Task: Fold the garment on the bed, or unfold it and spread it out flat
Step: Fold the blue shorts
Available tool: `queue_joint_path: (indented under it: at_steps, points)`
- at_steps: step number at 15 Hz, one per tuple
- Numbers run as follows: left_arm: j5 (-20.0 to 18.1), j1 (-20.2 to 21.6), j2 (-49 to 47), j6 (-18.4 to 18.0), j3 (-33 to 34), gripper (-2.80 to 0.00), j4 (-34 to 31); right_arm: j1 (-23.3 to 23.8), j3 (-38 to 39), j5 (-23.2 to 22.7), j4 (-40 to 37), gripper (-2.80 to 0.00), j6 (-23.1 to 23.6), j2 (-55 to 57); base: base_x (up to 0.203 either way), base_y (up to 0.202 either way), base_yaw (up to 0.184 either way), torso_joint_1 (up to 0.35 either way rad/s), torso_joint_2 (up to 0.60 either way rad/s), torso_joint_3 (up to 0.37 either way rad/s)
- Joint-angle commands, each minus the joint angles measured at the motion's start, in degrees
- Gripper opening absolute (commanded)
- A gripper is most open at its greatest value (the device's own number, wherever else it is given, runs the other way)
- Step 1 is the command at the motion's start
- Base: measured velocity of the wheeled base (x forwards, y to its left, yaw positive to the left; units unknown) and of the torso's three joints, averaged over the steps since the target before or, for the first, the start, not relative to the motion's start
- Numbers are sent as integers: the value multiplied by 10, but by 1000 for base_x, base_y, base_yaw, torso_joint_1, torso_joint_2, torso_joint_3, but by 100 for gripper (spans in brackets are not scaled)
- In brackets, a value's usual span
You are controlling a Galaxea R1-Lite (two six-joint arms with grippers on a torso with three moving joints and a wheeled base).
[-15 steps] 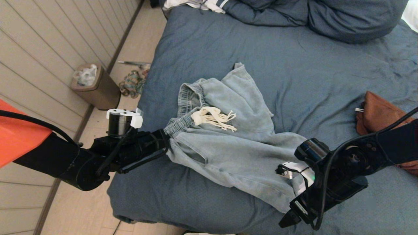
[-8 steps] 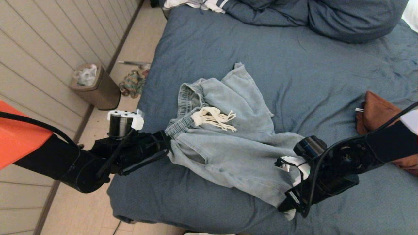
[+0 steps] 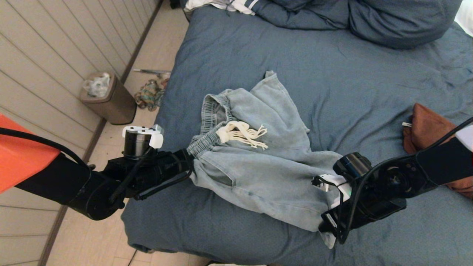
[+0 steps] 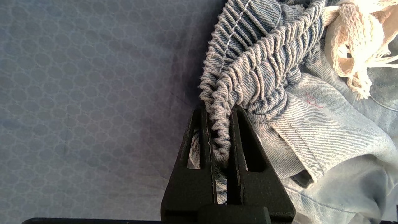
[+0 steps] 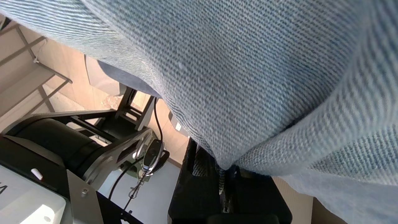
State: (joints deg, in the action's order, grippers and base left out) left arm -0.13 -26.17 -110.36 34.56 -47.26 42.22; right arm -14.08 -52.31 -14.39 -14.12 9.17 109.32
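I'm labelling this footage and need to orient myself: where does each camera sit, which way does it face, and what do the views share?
Head view: on the robot's head, facing down at the bed; both arms show, left hand on the denim shorts, right hand at their hem.
Left wrist view: behind the left hand's fingers, clamped on the elastic waistband.
Right wrist view: behind the right hand, facing up into draped denim; robot base below.
Shared: the shorts.

Black arms [image 3: 74, 184] with black cables, white-capped wrist cameras, orange shoulder panel.
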Motion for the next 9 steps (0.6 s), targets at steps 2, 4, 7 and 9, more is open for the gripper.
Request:
queue_joint_path:
  at_steps: [2, 4, 7, 9]
  points:
    - [0, -5, 1, 2, 4, -280, 2, -3, 7, -3, -3, -280, -1, -52, 0, 0, 0, 0, 0, 0]
    - [0, -23, 10, 3, 28, -280, -5, 3, 27, 0, -16, -280, -9, -91, 0, 0, 0, 0, 0, 0]
    - [2, -52, 67, 3, 73, -280, -23, 84, 32, 0, -99, -280, 0, -112, 0, 0, 0, 0, 0, 0]
    - [1, -79, 117, 8, 113, -280, -88, 134, 48, -4, -147, -280, 38, -138, 0, 0, 0, 0, 0, 0]
